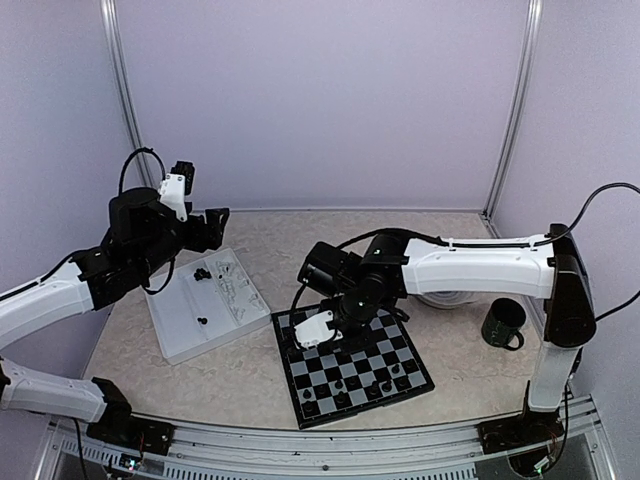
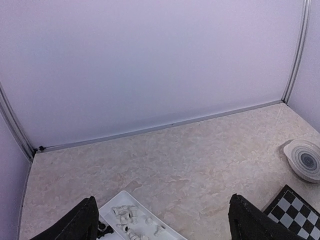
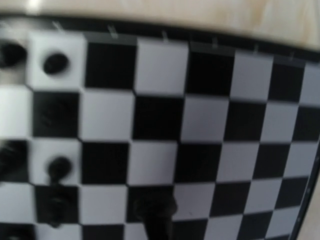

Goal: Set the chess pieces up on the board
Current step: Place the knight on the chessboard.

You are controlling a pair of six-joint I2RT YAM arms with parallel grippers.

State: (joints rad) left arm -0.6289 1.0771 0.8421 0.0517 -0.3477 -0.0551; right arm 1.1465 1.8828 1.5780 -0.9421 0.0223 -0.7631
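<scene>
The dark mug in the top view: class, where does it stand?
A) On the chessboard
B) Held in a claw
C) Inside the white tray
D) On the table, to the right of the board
D: the mug stands upright on the table, off the right side of the board and far from the tray; no claw is on it.

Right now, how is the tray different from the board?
The tray is plain white with compartments; the board is black-and-grey checks. The tray holds white and black pieces; on the board I see only black ones. Both lie flat on the table.
</scene>
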